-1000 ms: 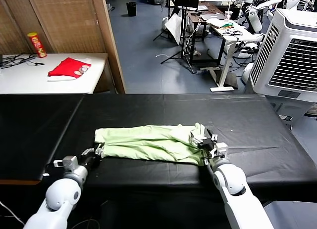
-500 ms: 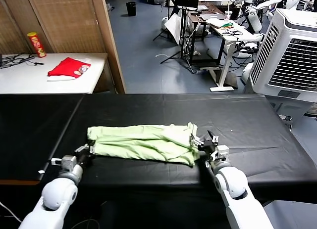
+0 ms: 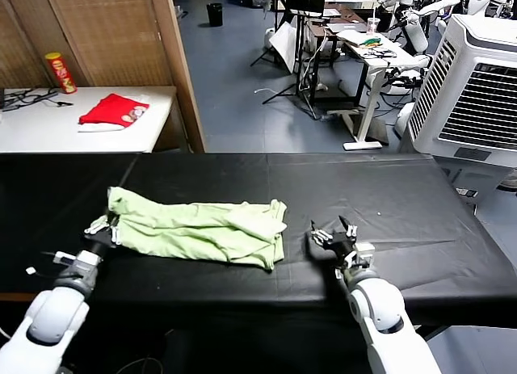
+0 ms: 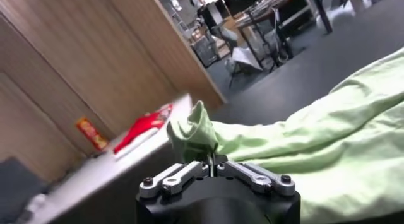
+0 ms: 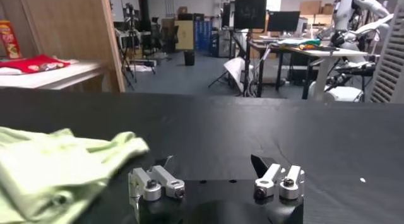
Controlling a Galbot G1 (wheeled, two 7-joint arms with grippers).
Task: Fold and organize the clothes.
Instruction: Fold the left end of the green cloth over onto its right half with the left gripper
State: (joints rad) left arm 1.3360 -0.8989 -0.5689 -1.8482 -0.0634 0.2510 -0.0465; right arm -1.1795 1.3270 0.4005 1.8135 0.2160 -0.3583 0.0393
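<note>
The pale lime-green shirt (image 3: 198, 229) lies bunched lengthwise on the black table (image 3: 388, 188), left of centre. My left gripper (image 3: 105, 232) is shut on the shirt's left end; in the left wrist view a tuft of green cloth (image 4: 192, 134) stands up from the closed jaws (image 4: 210, 161). My right gripper (image 3: 331, 238) is open and empty above the table, a short way right of the shirt's right end. In the right wrist view (image 5: 211, 168) the shirt's end (image 5: 76, 156) lies off to one side, apart from the fingers.
A white side table (image 3: 48, 123) at back left holds a red garment (image 3: 113, 109) and a red can (image 3: 59, 73). A wooden partition (image 3: 170, 59) stands behind. A white cooling unit (image 3: 477, 91) stands at back right.
My left gripper has pulled the shirt leftward along the table. My right gripper has let go of the shirt's right end and now stands open, apart from it.
</note>
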